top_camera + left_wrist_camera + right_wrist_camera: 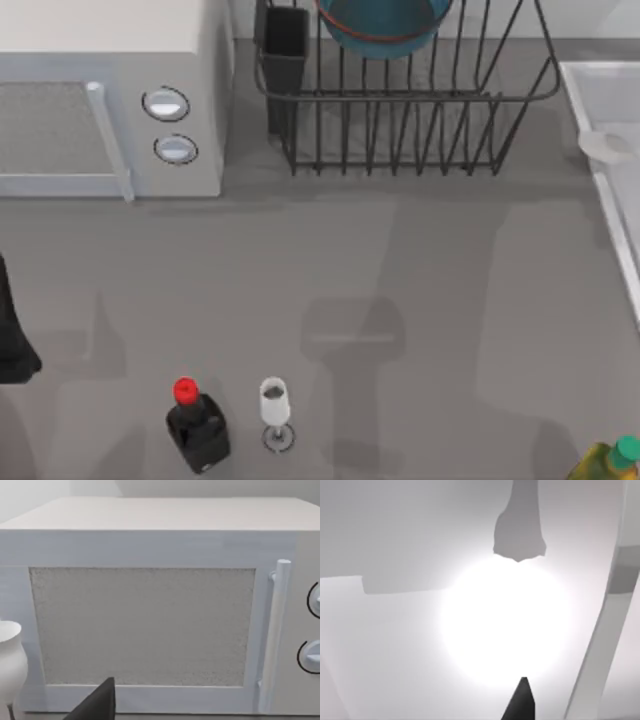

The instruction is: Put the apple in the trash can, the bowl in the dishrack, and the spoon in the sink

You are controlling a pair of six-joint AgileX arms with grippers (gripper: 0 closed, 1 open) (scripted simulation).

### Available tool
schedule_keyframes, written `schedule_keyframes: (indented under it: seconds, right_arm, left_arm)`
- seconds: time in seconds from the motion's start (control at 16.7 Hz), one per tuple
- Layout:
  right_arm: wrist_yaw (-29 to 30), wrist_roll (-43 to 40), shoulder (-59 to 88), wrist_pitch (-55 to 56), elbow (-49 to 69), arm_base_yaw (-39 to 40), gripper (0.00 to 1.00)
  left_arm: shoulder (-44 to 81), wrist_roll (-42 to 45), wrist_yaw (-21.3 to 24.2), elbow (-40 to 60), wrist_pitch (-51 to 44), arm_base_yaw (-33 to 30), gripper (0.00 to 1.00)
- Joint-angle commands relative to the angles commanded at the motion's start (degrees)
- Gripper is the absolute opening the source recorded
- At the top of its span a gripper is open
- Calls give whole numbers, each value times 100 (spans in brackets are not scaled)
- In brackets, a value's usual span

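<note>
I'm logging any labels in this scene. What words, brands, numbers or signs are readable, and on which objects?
None can be read. The microwave, its two dials, the black bottle with a red cap, the wine glass, the dishrack and the bowl carry no visible lettering.

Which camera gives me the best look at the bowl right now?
The top view: the bowl sits in the dishrack at the picture's top edge, partly cut off. The left wrist view faces the microwave; the right wrist view faces a pale, glare-lit surface. Neither has the bowl.
</note>
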Motion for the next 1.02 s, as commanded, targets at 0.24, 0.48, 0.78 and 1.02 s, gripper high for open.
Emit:
schedule_keyframes:
  seconds: [0.24, 0.48, 0.78, 1.02]
  right_arm:
    - [0, 0, 0, 0, 0, 0, 38]
    - [0, 0, 0, 0, 0, 0, 68]
    - [0, 0, 0, 0, 0, 0, 100]
    - [0, 0, 0, 0, 0, 0, 100]
  left_arm:
    - [0, 0, 0, 0, 0, 0, 100]
    - [0, 0, 0, 0, 0, 0, 100]
    - [0, 0, 0, 0, 0, 0, 100]
    - [0, 0, 0, 0, 0, 0, 100]
